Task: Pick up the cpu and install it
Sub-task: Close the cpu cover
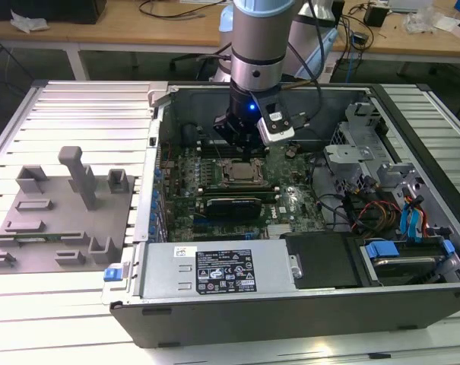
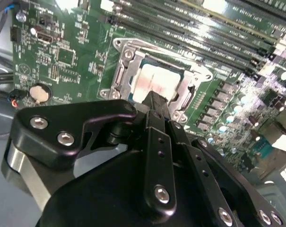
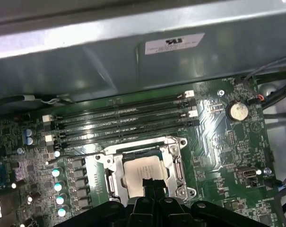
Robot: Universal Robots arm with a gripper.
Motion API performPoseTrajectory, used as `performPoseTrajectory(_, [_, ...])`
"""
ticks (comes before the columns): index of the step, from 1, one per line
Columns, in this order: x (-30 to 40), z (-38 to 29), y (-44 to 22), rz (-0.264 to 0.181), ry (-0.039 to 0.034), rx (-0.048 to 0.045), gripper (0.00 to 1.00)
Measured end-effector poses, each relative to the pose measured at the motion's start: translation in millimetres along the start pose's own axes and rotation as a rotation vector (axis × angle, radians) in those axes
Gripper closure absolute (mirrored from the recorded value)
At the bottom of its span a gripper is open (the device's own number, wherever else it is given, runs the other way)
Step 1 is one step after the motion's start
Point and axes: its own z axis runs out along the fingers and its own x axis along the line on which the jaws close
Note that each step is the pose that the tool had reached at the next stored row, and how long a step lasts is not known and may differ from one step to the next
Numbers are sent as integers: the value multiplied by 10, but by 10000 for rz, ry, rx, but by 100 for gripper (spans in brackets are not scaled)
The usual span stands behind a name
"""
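Observation:
The cpu (image 2: 152,78) (image 3: 142,168) lies flat in the motherboard's socket, its pale silver top framed by the metal socket frame (image 2: 120,75) (image 3: 112,172). In the exterior view the cpu (image 1: 237,174) sits in the middle of the open computer case. My gripper (image 2: 154,98) (image 3: 150,183) (image 1: 241,148) hangs just above the cpu. Its black fingers are shut together, with nothing between them, and their tips cover part of one edge of the chip in both wrist views.
Memory slots (image 3: 124,124) run beside the socket, and a coin battery (image 3: 237,111) sits on the board. The case holds a power supply (image 1: 214,270) at the front and drive bays with cables (image 1: 397,220) on the exterior view's right. Grey fixture blocks (image 1: 62,213) stand outside, on its left.

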Motion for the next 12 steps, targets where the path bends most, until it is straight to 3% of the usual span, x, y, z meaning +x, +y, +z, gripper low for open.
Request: performPoseTrajectory(12, [163, 48, -32, -13, 1, -1, 89])
